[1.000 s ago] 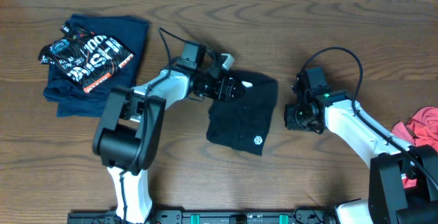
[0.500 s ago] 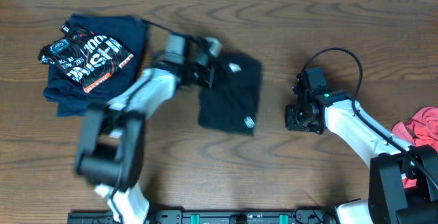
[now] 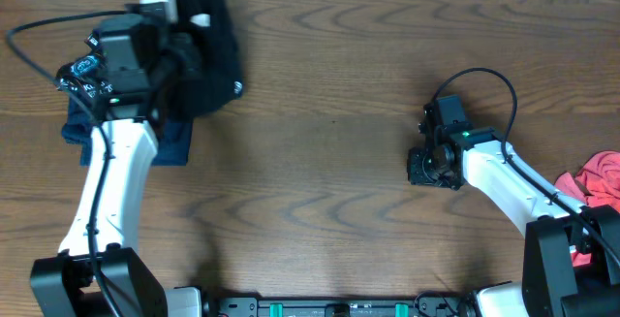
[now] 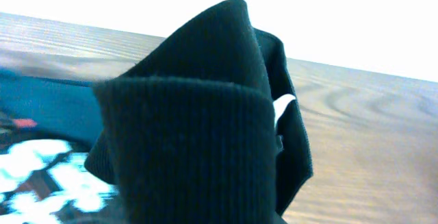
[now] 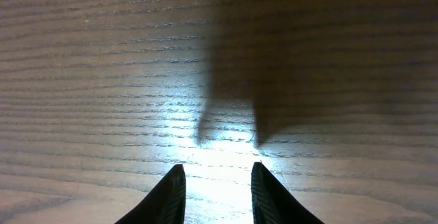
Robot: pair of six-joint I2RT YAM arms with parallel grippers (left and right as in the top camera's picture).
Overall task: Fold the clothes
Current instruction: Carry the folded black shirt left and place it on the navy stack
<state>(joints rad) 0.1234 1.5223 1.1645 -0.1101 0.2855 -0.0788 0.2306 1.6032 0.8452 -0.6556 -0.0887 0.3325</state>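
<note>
The clothes [image 3: 211,57], a folded black bundle with a small white logo, hang at the table's far left, over the navy garment [image 3: 81,129]. My left gripper [image 3: 182,57] is shut on their left edge. In the left wrist view the clothes [image 4: 198,128] fill the middle of the frame with ribbed black fabric and hide the fingers. My right gripper [image 3: 424,168] hovers low over bare wood right of centre. Its fingertips [image 5: 175,183] stand apart with nothing between them, so the right gripper [image 5: 217,174] is open.
The navy garment with white-and-orange print [image 4: 34,162] lies under and left of the black bundle. A coral-red garment [image 3: 599,181] sits at the right edge. The wooden table [image 3: 320,162] ends at a white strip along the back.
My left gripper closed on the black clothes in the middle of the table and swung them left and back, over the navy garment. The right arm stayed put.
</note>
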